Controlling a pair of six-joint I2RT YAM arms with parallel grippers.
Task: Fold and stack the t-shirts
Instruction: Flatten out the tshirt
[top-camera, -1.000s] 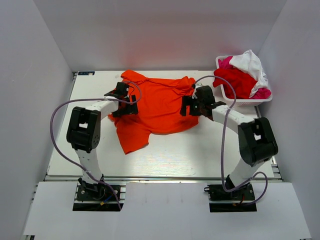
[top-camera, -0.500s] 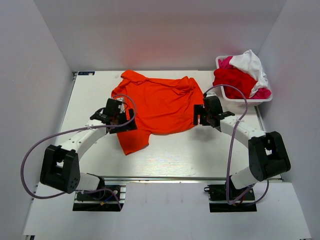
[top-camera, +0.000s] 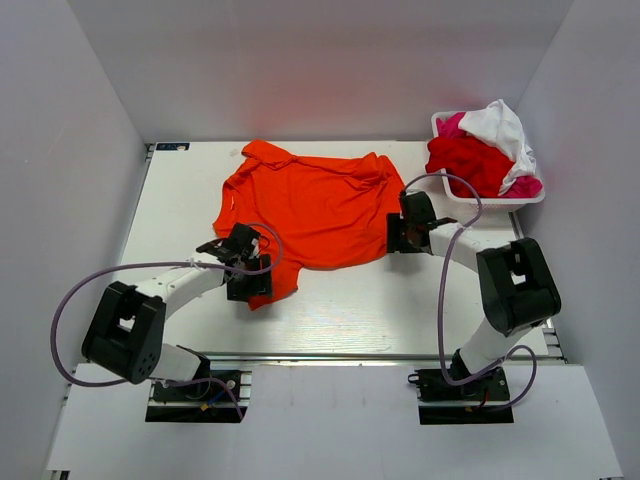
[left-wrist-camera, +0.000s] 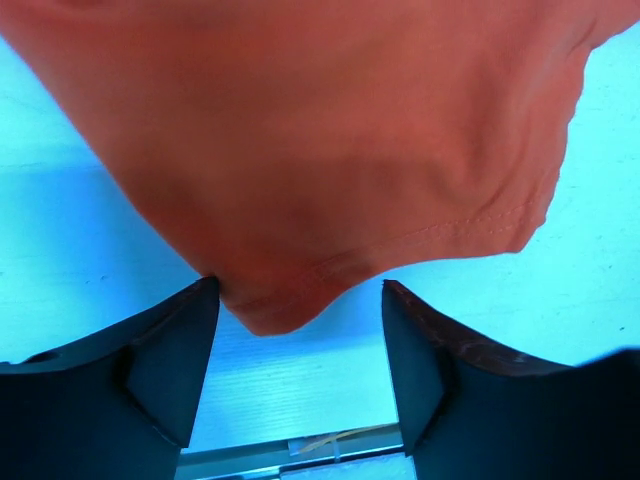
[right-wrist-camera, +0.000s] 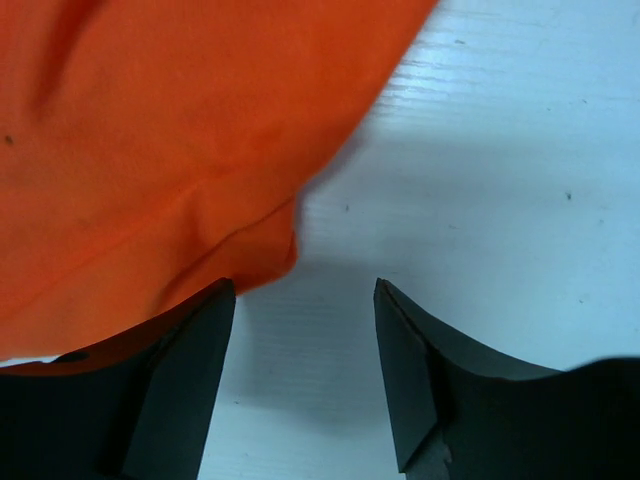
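From above, the orange t-shirt lies spread on the white table, its collar toward the far left and a narrower flap reaching toward the near edge. The left gripper sits low at the tip of that near flap. The right gripper sits at the shirt's right near corner. At the far right corner of the table a white basket holds a heap of other t-shirts: a red one, a pink one and a white one on top.

In the left wrist view the two black fingers stand apart. A rounded corner of the orange hem dips into the gap between them and meets the tip of one finger. The cloth is not pinched.

In the right wrist view the fingers are likewise apart. The orange edge lies against one finger only, and bare table shows in most of the gap, so nothing is clamped.
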